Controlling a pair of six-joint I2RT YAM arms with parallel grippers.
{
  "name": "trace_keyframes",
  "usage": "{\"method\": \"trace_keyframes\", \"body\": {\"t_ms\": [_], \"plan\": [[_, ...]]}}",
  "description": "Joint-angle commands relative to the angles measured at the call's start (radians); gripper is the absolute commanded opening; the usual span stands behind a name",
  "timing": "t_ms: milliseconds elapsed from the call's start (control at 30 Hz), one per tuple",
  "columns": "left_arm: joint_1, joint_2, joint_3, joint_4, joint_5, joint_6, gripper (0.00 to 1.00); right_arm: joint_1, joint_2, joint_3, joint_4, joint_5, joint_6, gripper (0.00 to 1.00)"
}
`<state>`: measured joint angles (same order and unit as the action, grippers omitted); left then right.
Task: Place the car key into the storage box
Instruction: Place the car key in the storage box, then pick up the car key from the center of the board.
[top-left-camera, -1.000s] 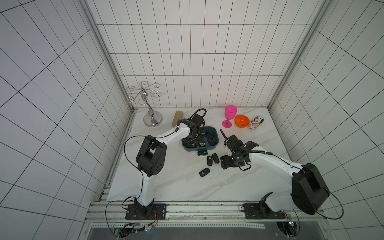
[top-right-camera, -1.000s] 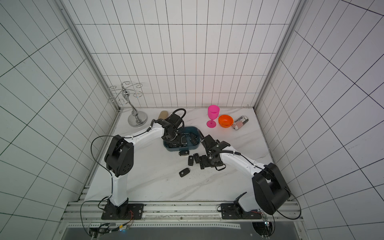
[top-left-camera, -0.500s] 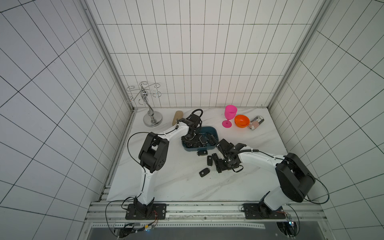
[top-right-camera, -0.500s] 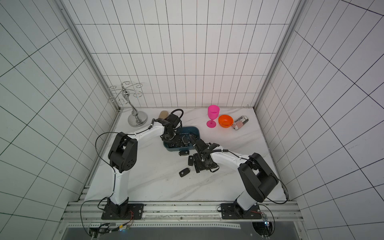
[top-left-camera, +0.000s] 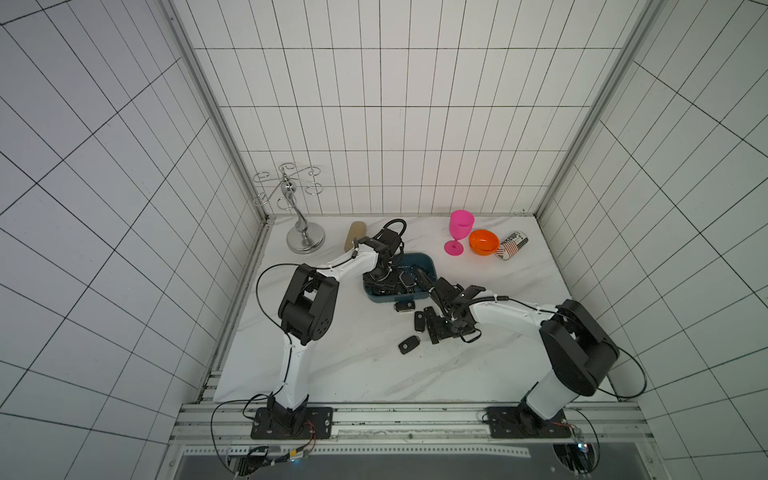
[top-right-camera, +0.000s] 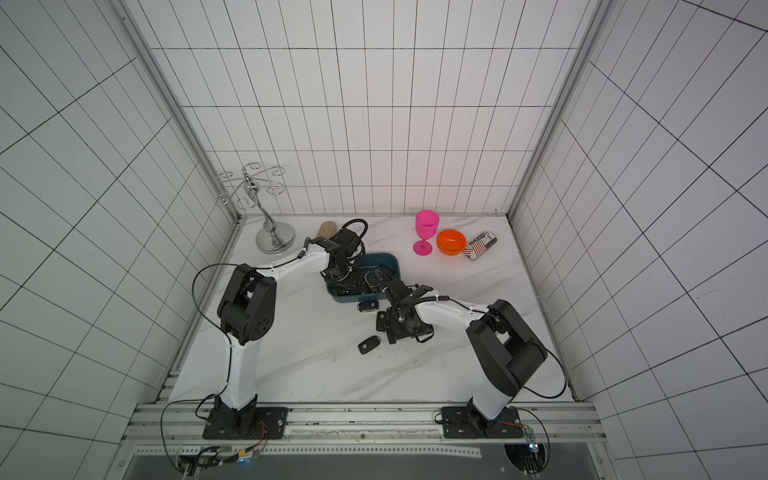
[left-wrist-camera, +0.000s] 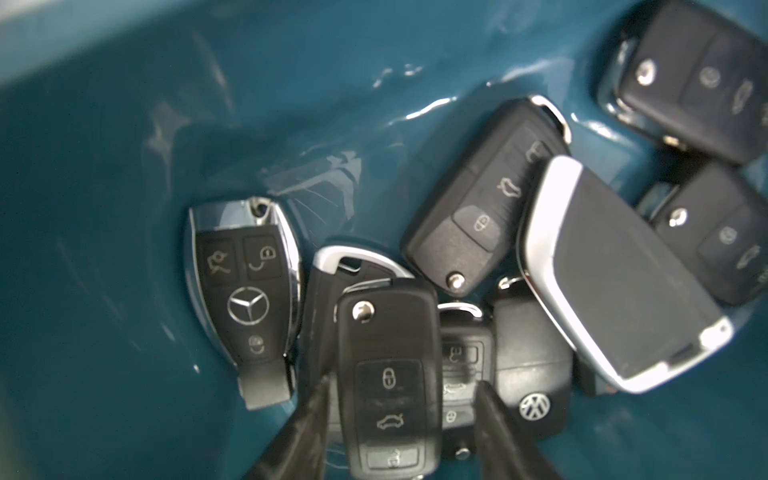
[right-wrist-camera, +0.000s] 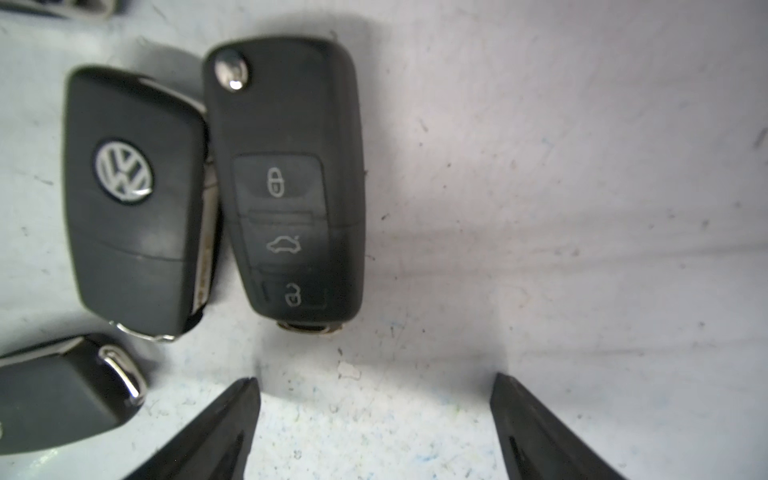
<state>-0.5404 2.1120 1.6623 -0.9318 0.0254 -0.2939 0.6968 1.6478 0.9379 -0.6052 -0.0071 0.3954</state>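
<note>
The teal storage box sits mid-table and holds several black car keys. My left gripper is down inside it, open. A three-button car key lies on the pile between its fingers, with a gap at each side. My right gripper hangs open over the bare table, empty. Just beyond its fingertips lies a button car key beside a VW key. More keys lie loose in front of the box.
At the back right stand a pink goblet, an orange bowl and a striped can. A chrome rack and a tan wooden piece are back left. Tiled walls enclose the white marble table.
My left jaws have spread apart and let go of the key inside the box. My right gripper has slid left to the loose keys and opened a little wider.
</note>
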Motion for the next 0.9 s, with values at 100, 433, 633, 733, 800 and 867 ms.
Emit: {"method": "trace_keyframes", "body": {"t_ms": [100, 433, 633, 733, 800, 867], "plan": [[0.005, -0.069, 0.004, 0.019, 0.018, 0.012, 0.98, 0.007, 0.033, 0.003, 0.104, 0.029, -0.013, 0.98], [0.005, -0.133, -0.015, 0.021, 0.02, -0.008, 0.98, 0.008, 0.041, -0.012, 0.162, 0.083, -0.015, 0.94], [0.01, -0.221, -0.064, 0.027, -0.001, -0.028, 0.98, 0.009, 0.033, -0.034, 0.22, 0.109, -0.019, 0.88], [0.026, -0.288, -0.117, 0.045, 0.001, -0.048, 0.98, 0.009, 0.035, -0.04, 0.247, 0.119, -0.032, 0.86], [0.034, -0.331, -0.153, 0.055, -0.001, -0.059, 0.98, 0.009, 0.037, -0.046, 0.272, 0.12, -0.038, 0.85], [0.037, -0.373, -0.189, 0.064, -0.003, -0.069, 0.98, 0.009, 0.041, -0.046, 0.282, 0.119, -0.038, 0.82]]}}
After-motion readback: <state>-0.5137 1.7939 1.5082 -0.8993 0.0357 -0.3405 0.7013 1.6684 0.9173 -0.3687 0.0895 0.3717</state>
